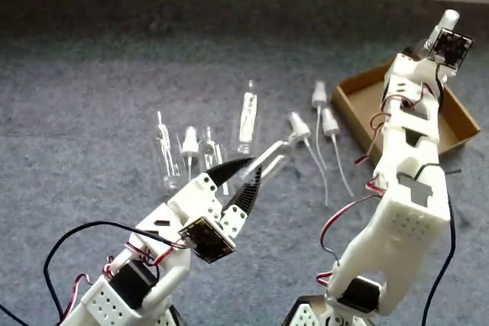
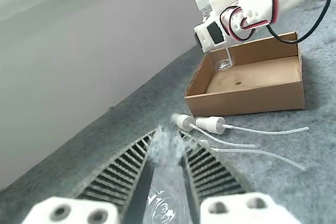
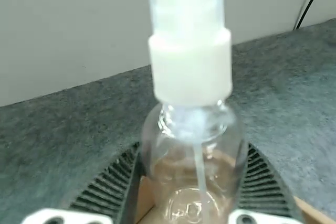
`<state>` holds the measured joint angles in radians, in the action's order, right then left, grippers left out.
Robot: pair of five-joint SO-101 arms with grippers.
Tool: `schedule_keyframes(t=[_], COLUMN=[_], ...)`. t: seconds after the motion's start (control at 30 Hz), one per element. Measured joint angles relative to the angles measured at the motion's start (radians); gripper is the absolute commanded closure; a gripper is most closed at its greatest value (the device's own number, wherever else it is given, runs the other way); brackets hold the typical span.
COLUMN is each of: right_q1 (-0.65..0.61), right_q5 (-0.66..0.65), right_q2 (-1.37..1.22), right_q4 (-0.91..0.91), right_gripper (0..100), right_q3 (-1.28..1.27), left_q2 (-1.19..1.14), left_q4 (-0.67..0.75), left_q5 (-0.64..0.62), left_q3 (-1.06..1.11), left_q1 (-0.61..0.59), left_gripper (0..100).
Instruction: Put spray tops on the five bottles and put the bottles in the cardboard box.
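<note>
**Item 1.** My right tool is pinching a capped bottle by its body, above the cardboard box at the far right. The long axis is roughly upright. The spray top points up and the dip tube hangs down inside.

**Item 2.** My left tool is shut and empty, over a bare bottle that lies on the desk, near centre. Its long axis lies along my fingers, aimed far-right at the loose spray tops. The far end is the neck.

**Item 3.** Further bottles sit on the desk, left of centre.

**Hazards, as I judge them:**
- Let go from this height, the capped bottle could topple, strike the box wall or bounce out.
- A loosely seated top may pop off.
- Smooth glass may slip or twist in my right grip.
</note>
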<state>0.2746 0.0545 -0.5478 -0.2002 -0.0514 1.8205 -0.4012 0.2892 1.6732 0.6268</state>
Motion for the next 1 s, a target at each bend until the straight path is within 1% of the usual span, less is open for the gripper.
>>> schedule_keyframes(t=[0.13, 0.27, 0.87, 1.0], right_q1=[-0.002, 0.0, -0.002, -0.002], right_q5=[0.0, 0.0, 0.0, 0.0], right_q2=[-0.069, -0.106, -0.106, -0.106], right_q4=[0.0, 0.0, 0.0, 0.0], right_gripper=[80.0, 80.0, 79.3, 72.6], right_q3=[0.068, 0.08, 0.081, 0.081], left_q2=[0.0, 0.0, 0.0, 0.0], left_q4=[0.0, 0.0, 0.0, 0.0], left_q5=[0.0, 0.0, 0.0, 0.0], left_q3=[0.0, 0.0, 0.0, 0.0], left_q1=[0.0, 0.0, 0.0, 0.0], left_gripper=[100, 100, 100, 100])
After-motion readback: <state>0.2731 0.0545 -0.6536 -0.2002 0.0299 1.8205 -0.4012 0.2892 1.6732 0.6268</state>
